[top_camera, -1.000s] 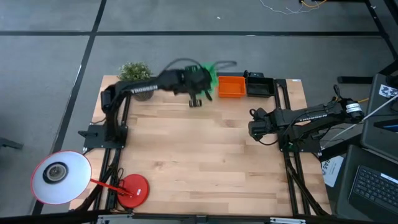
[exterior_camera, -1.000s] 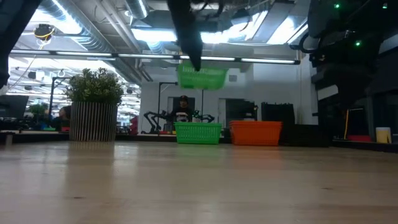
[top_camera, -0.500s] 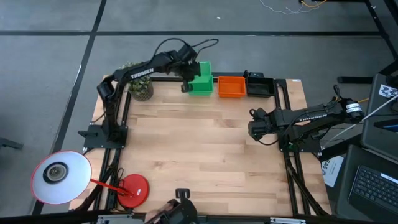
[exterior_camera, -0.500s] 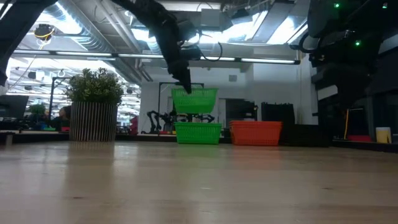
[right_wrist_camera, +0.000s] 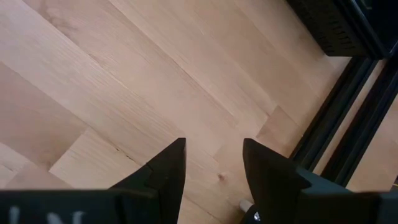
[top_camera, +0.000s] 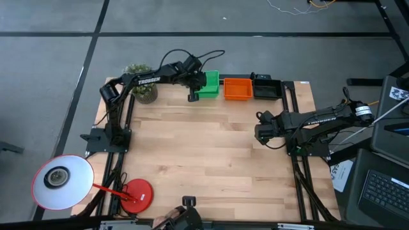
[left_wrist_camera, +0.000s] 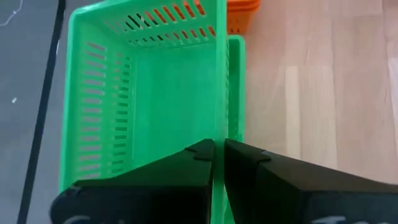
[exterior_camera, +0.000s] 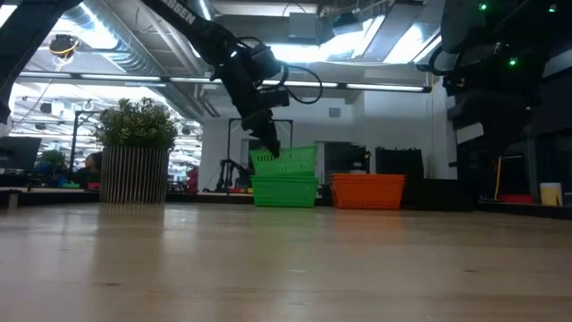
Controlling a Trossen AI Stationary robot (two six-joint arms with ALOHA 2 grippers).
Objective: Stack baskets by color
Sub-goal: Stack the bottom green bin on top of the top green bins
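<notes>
Left arm stretched toward the table's far edge, left gripper [left_wrist_camera: 217,152] angled down, fingers pinched nearly together; right arm low over the right side, right gripper [right_wrist_camera: 211,163] fingers apart

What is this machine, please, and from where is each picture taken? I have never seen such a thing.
It is a robot with two dark arms at a wooden table. One picture looks down from above, one looks level across the table, and two come from cameras on the wrists. At the far edge stand green, orange and black baskets, beside a potted plant. The left claw pinches the wall of a green basket, which sits tilted on the green stack. The right claw waits open over bare wood.
</notes>
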